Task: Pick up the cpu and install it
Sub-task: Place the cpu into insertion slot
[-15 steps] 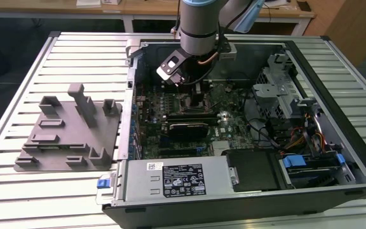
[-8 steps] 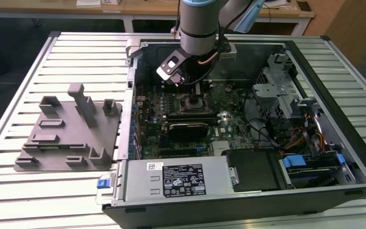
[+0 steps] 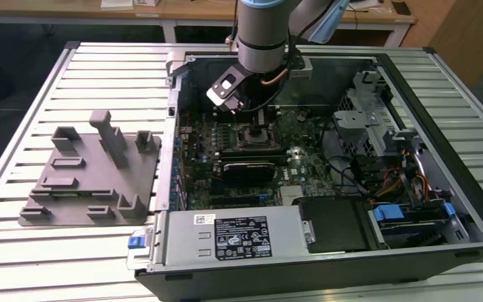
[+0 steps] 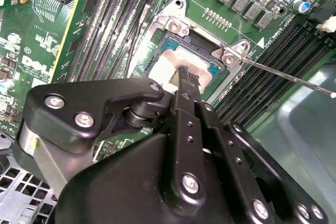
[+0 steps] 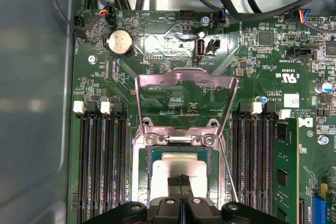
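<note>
The cpu (image 5: 163, 167), a silvery-white square chip, lies flat in the motherboard socket (image 5: 137, 182); it also shows in the second wrist view (image 4: 167, 65). My gripper (image 5: 181, 181) hangs right over its middle, with the black fingers (image 4: 185, 85) pressed together and nothing between them. Their tips are at the chip's top; I cannot tell whether they touch it. In the exterior view the gripper (image 3: 254, 116) reaches down into the open computer case above the socket (image 3: 254, 135). The socket's metal load plate (image 5: 184, 77) is flipped back, open.
The thin retention lever (image 4: 289, 77) sticks out beside the socket. Memory slots (image 5: 100, 166) flank it on both sides, and a memory stick (image 5: 286, 171) stands in one. A grey fixture (image 3: 90, 176) sits on the slatted table at the exterior view's left. Cables and drive cages (image 3: 384, 138) fill the case's right.
</note>
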`<action>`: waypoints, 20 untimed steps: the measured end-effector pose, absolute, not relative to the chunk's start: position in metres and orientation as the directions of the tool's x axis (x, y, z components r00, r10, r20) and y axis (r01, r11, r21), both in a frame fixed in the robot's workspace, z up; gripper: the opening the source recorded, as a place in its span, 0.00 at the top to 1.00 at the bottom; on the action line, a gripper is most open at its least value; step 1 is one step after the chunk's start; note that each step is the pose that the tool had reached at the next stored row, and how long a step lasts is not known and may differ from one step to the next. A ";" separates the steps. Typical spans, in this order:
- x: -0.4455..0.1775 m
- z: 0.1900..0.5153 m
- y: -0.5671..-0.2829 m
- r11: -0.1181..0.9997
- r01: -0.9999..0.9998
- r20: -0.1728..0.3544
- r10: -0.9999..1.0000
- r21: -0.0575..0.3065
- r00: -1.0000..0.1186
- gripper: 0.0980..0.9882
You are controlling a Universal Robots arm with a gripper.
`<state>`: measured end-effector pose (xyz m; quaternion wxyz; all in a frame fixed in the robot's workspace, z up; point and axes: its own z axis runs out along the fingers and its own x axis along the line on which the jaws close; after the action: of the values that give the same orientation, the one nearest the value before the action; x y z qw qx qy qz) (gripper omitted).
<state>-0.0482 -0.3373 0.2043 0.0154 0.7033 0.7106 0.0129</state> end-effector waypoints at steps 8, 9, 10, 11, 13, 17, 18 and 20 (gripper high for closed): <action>-0.048 0.201 -0.339 0.010 0.999 -0.003 1.000 0.040 -0.010 0.99; -0.048 0.200 -0.339 0.010 0.999 -0.002 1.000 0.040 -0.010 0.99; -0.048 0.200 -0.339 0.010 0.999 -0.002 1.000 0.040 -0.010 0.99; -0.048 0.200 -0.339 0.010 0.999 -0.002 1.000 0.040 -0.010 0.99; -0.048 0.200 -0.339 0.010 0.999 -0.003 1.000 0.039 -0.010 0.99; -0.048 0.198 -0.339 0.010 0.999 -0.003 1.000 0.039 -0.010 0.99; -0.048 0.198 -0.339 0.010 0.999 -0.003 1.000 0.039 -0.010 0.99; -0.048 0.198 -0.339 0.010 0.999 -0.003 1.000 0.039 -0.010 0.99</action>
<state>-0.0477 -0.3387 0.1975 0.0148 0.7033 0.7106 0.0130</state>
